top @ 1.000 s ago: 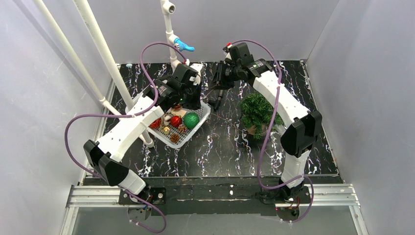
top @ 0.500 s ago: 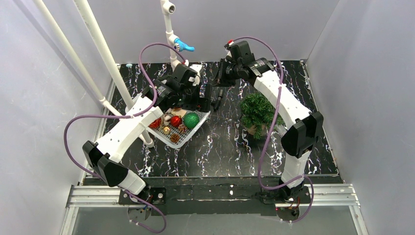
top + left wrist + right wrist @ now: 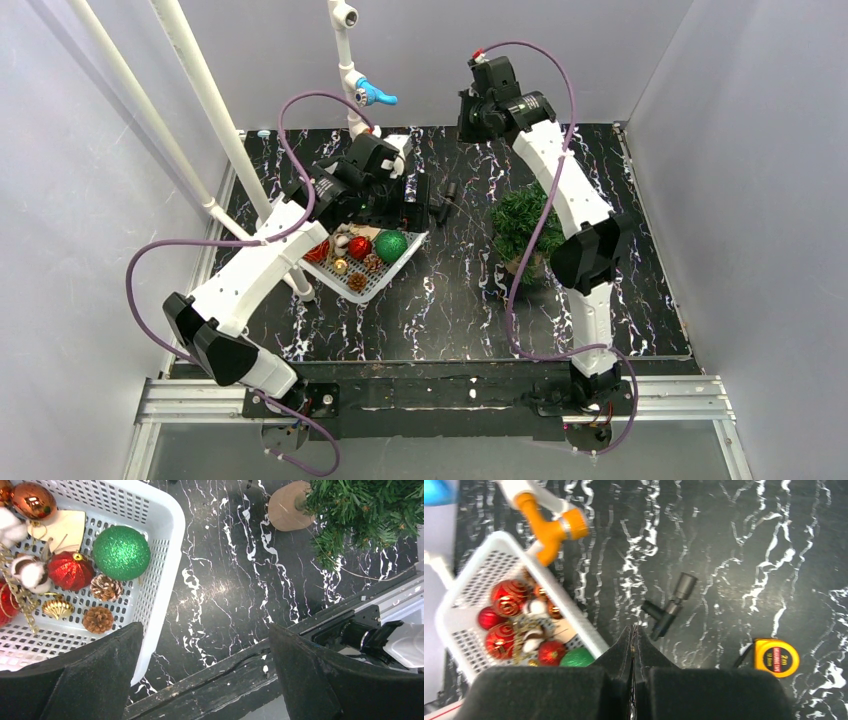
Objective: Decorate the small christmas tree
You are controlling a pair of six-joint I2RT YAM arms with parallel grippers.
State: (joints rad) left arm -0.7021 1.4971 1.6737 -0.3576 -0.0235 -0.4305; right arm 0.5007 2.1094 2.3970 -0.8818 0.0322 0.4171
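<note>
While the right gripper has its fingers together, the left gripper hangs spread above the white basket. The small christmas tree stands apart, right of it. Only the right wrist view shows a yellow tape measure.

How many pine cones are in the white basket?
2. One pine cone beside the green glitter ball, a second pine cone by the gold ornament. Others may be hidden.

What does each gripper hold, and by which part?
The left gripper is open and empty. The right gripper is shut; whether it pinches anything cannot be told.
</note>
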